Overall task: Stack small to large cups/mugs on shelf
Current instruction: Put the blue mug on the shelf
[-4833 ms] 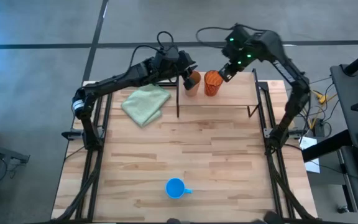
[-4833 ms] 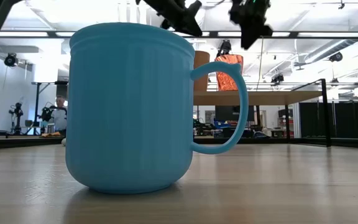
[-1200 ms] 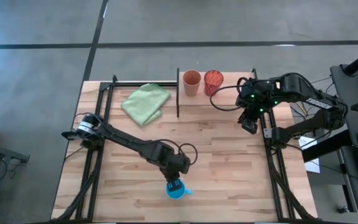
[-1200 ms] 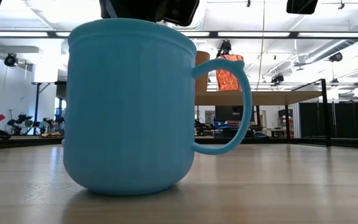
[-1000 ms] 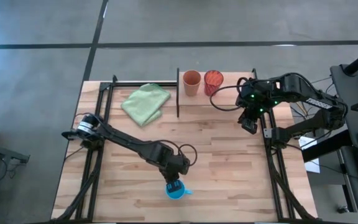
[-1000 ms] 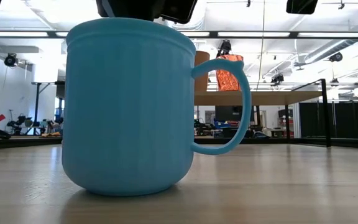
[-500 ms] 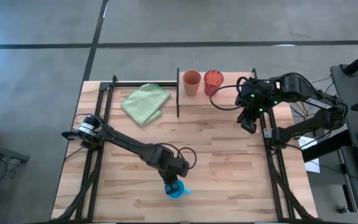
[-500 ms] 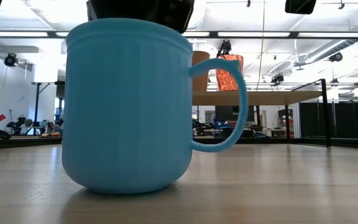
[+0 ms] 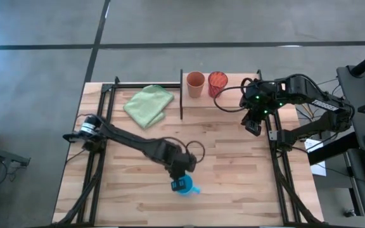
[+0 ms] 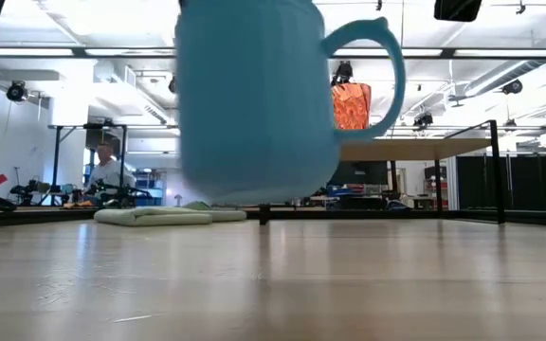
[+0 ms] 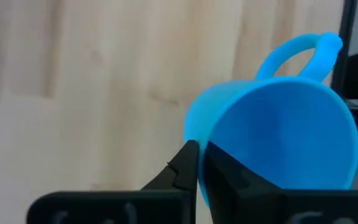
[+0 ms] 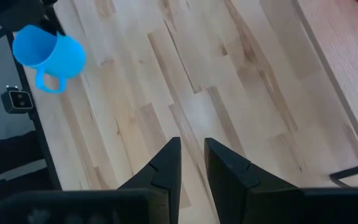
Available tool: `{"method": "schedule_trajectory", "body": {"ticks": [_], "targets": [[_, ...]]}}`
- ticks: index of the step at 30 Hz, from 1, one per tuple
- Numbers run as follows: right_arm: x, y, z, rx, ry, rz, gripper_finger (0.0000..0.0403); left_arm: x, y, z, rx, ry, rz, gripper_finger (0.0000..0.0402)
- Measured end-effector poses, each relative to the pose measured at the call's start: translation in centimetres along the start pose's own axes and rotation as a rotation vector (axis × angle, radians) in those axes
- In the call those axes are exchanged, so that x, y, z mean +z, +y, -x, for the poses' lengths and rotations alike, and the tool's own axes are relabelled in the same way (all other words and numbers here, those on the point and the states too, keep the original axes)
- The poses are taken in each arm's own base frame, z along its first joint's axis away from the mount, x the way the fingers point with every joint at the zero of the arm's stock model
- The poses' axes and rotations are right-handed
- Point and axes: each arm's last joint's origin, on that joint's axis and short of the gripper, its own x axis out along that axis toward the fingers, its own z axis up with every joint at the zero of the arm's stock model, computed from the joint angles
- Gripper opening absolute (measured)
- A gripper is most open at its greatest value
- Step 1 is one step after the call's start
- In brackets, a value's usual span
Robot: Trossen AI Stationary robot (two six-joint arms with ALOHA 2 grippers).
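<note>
Already clear of the worktop [image 9: 233, 164], the blue mug [image 9: 184, 186] hangs well short of the shelf [image 9: 233, 95], pinched by its rim in the left gripper [image 9: 180, 183]. That thin hold could let it swing or slip. Right gripper [image 12: 191, 163] waits beside the shelf, jaws slightly parted.

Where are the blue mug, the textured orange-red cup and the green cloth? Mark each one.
blue mug [image 10: 254, 104]: low view, middle of its outer wall, off the tabletop.
textured orange-red cup [image 9: 217, 80]: high view, inside its open mouth, on the shelf.
green cloth [image 9: 147, 105]: high view, centre of the folded top.
</note>
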Motion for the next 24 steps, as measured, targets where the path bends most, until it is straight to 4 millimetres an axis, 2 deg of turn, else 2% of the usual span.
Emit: {"method": "schedule_trajectory", "body": {"ticks": [5, 12, 14, 21, 24], "targets": [[0.0, 0.0, 0.0, 0.001, -0.005, 0.001, 0.0066, 2.0, 2.5, 1.2, 0.085, -0.079, -0.062, 0.0001], [0.4, 0.0, -0.4, 0.009, -0.034, 0.04, 0.0066, 4.7, 8.6, 2.5, 0.179, -0.158, 0.032, 0.0], [0.4, 0.0, -0.9, 0.011, -0.042, 0.077, 0.0066, 5.4, 9.8, 3.2, 0.189, -0.195, 0.057, 0.0], [0.2, -0.5, -3.3, 0.033, -0.132, 0.111, 0.0066, 8.0, 10.2, 7.5, 0.179, -0.36, -0.024, 0.0], [0.1, -0.6, -4.0, 0.048, -0.193, 0.118, 0.0066, 8.6, 10.4, 8.7, 0.191, -0.398, -0.046, 0.0]]}}
